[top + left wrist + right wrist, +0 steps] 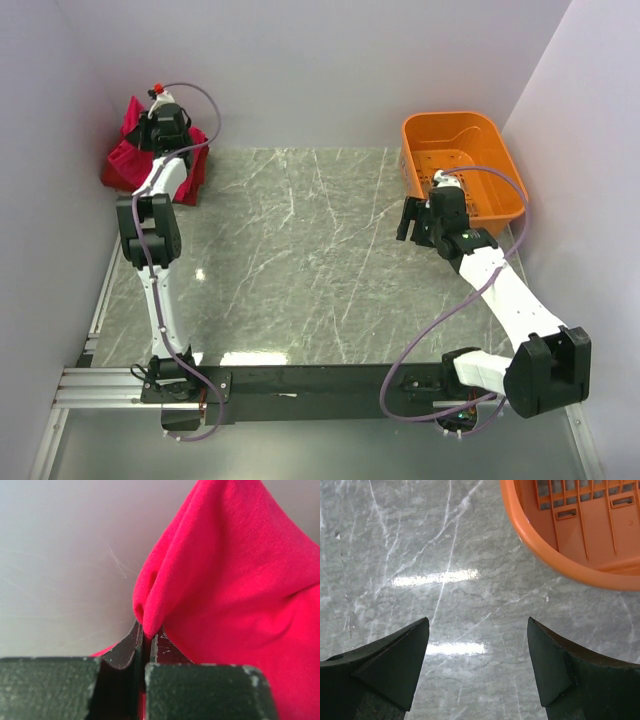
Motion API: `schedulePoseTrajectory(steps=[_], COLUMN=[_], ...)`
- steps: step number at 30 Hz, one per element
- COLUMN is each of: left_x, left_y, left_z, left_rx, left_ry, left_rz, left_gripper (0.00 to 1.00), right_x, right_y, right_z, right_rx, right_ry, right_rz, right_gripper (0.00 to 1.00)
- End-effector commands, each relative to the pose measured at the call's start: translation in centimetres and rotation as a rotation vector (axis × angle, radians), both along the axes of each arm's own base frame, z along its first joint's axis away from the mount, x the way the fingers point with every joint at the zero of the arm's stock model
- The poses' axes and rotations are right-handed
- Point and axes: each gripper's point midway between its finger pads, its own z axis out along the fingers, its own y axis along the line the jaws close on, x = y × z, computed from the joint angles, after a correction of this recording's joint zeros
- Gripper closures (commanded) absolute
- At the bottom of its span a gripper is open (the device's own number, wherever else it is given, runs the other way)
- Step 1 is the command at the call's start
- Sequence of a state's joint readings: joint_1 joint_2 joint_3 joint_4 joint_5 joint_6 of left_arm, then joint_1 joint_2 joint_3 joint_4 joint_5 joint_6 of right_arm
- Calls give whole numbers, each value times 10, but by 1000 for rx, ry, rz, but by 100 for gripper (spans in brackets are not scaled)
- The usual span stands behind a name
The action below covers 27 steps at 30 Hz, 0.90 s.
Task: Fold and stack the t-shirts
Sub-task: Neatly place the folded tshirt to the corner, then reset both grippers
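Orange slotted basket upright at far right of grey veined marble table, near white wall.

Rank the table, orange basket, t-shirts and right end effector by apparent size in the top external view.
1. table
2-3. orange basket and t-shirts: these look about alike, and the left arm hides part of the t-shirts, so I will not rank them.
4. right end effector

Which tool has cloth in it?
The left tool, shut on a fold of the crimson shirt. The right tool is open over the table beside the basket, holding nothing.
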<state>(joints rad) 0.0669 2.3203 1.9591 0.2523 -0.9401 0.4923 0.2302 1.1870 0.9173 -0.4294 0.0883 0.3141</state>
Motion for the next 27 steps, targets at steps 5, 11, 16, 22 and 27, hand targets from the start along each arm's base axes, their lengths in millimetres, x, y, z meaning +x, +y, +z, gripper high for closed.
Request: schedulePoseTrajectory(steps=[5, 11, 16, 22, 27], left_x=[7, 5, 0, -10, -18], left_y=[25, 28, 18, -34, -123], left_z=[13, 19, 46, 86, 125], left_rx=[-47, -79, -147, -263, -529], left_ry=[-142, -175, -230, -286, -378], left_rz=[50, 58, 23, -95, -353], left_gripper=[72, 1, 1, 0, 1], right_x=[14, 16, 14, 8, 0], right_y=[3, 7, 7, 8, 7], right_z=[19, 21, 26, 27, 31], right_rx=[32, 52, 58, 72, 79], right_ry=[-24, -22, -39, -58, -81], right_rz=[-21, -16, -15, -7, -1], right_gripper=[15, 15, 15, 15, 15])
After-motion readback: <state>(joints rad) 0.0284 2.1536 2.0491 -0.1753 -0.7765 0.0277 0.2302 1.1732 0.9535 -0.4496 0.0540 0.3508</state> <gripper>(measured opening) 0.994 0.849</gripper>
